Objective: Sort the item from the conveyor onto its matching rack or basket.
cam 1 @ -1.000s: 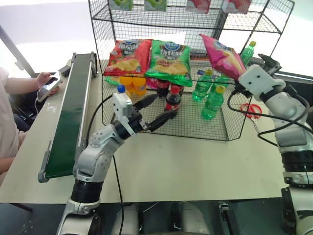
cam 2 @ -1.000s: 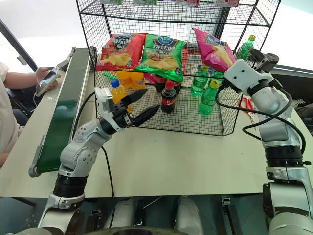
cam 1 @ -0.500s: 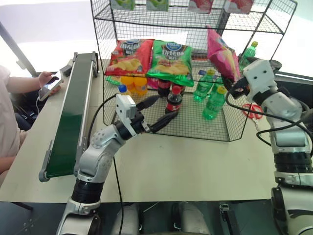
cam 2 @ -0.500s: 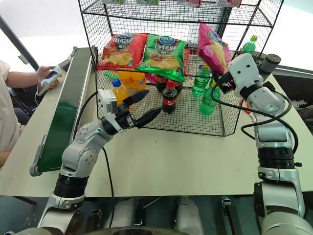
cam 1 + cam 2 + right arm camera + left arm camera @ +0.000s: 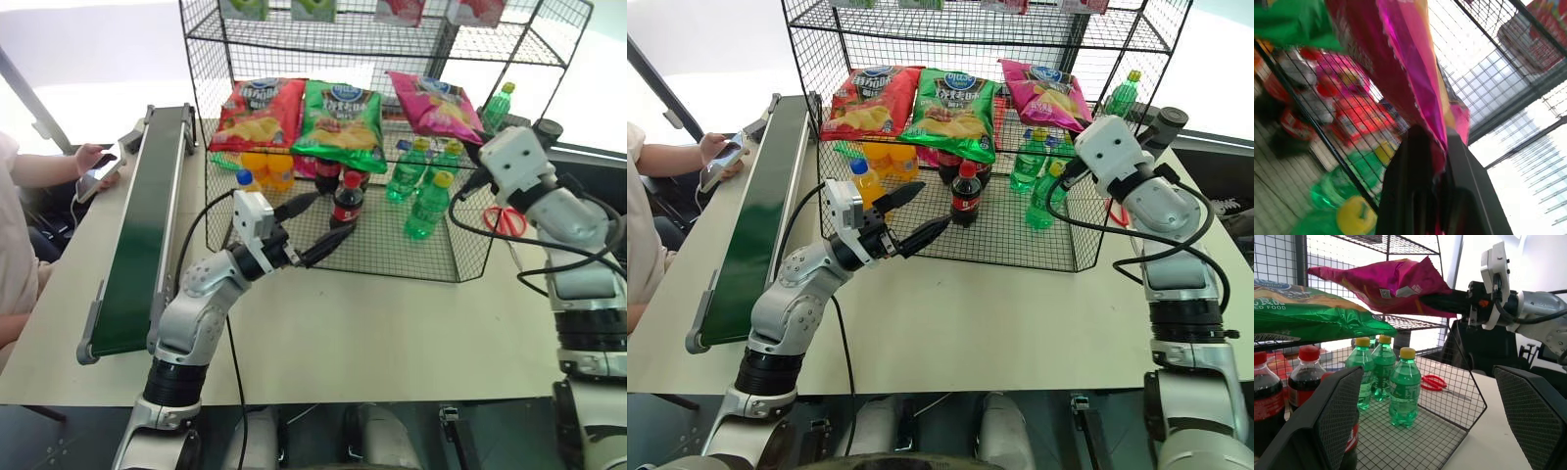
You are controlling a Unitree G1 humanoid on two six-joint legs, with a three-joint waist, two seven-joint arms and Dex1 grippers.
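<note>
At the far left a person's hand (image 5: 90, 157) holds a phone beside the dark-green conveyor (image 5: 142, 230), whose belt carries nothing in these views. Next comes the left gripper (image 5: 315, 223), hovering in front of the black wire rack (image 5: 323, 29) with its two fingers spread wide and nothing between them; just past its tips stand cola bottles (image 5: 346, 198) on the rack's low tier. On the tier above, from left to right, lie a red crisp bag (image 5: 259, 112), a green crisp bag (image 5: 339, 122) and the magenta-pink crisp bag (image 5: 433, 102), which is now held at a slant beside the green one, above the green soda bottles (image 5: 423, 186). The right gripper (image 5: 1447, 303) reaches in from the rack's right side with its fingers pinched tight on the crimped end seam of the pink bag, as the right wrist view shows the foil edge trapped between them. The bag looks light, air-filled and soft, with a glossy, slippery skin and brittle contents, so the flat sealed seam is likely the safest hold, since squeezing the puffed middle would risk crushing the crisps or letting it slip. A pair of red scissors (image 5: 505, 220) lies on the table at the right.
</note>
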